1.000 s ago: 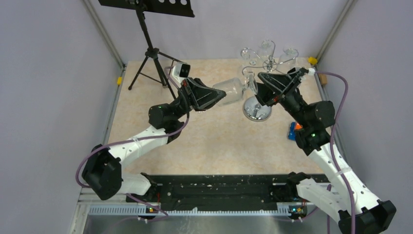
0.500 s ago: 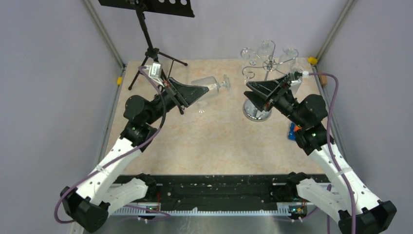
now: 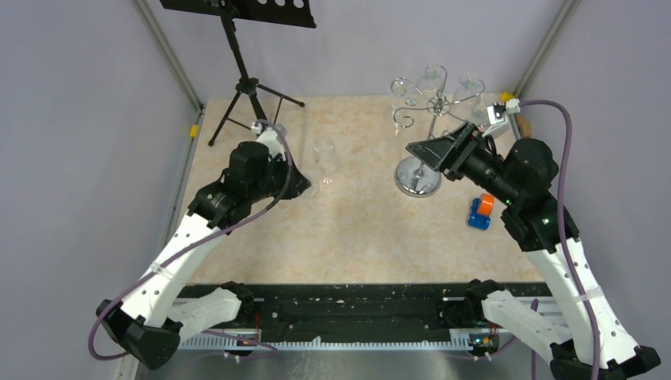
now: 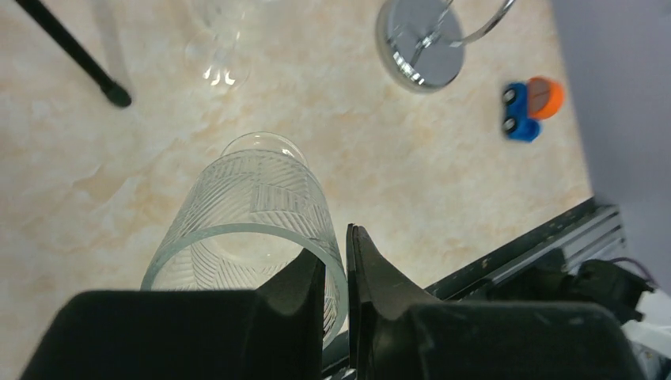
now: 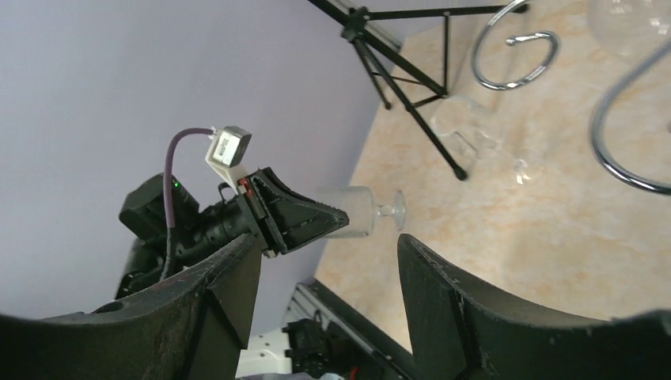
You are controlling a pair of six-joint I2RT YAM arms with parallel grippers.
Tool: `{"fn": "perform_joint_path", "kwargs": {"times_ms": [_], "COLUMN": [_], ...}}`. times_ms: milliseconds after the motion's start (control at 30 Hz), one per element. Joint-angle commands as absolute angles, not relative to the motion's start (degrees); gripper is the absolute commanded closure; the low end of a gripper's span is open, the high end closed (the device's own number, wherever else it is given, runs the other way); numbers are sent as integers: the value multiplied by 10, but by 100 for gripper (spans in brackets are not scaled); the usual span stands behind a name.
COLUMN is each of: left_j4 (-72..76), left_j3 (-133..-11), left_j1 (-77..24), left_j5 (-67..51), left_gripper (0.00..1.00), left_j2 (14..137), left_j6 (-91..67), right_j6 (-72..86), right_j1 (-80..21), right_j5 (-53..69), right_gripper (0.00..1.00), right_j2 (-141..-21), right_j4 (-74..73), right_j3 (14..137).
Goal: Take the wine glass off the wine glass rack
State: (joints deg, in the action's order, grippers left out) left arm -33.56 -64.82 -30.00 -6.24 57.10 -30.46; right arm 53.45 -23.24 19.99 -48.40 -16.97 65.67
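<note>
Now, wine glass point(image 4: 253, 206) — a second ago just beside the rack point(image 3: 418, 178), since carried left, foot lowered toward the table point(image 3: 356, 229), well apart from the rack. Left gripper point(image 4: 334, 245) pinches its rim, one jaw inside the bowl. Right gripper point(image 5: 328, 241) — spread, empty. Removal looks done; setting down remains.

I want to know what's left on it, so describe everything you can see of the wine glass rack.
The wine glass rack is shiny chrome wire: a round disc base flat on the table toward its far right corner, a thin upright pole, and curled scroll arms on top. At least two clear glasses hang among the arms. The right gripper, open, hovers near the pole without gripping it.
</note>
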Motion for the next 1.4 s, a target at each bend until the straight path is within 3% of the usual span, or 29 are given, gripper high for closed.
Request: {"fn": "perform_joint_path", "kwargs": {"times_ms": [0, 100, 400, 767, 1367], "left_j4": [-366, -352, -382, -413, -325], "left_j3": [-669, -684, -848, -1046, -1017], "left_j1": [-300, -316, -388, -395, -389], "left_j5": [-63, -95, -39, 32, 63], "left_gripper": [100, 100, 100, 100, 100], "left_j2": [606, 647, 859, 1084, 1148], "left_j6": [-256, -254, -245, -247, -263], "right_j6": [423, 409, 368, 337, 347], "right_j1": [-235, -235, -235, -235, -235], "right_j5": [131, 99, 8, -132, -151], "right_gripper": [36, 36, 36, 37, 38], "right_j2": [-458, -444, -425, -403, -388], "right_j4": [-301, -332, -361, -384, -397], "right_j3": [697, 706, 738, 757, 758]}}
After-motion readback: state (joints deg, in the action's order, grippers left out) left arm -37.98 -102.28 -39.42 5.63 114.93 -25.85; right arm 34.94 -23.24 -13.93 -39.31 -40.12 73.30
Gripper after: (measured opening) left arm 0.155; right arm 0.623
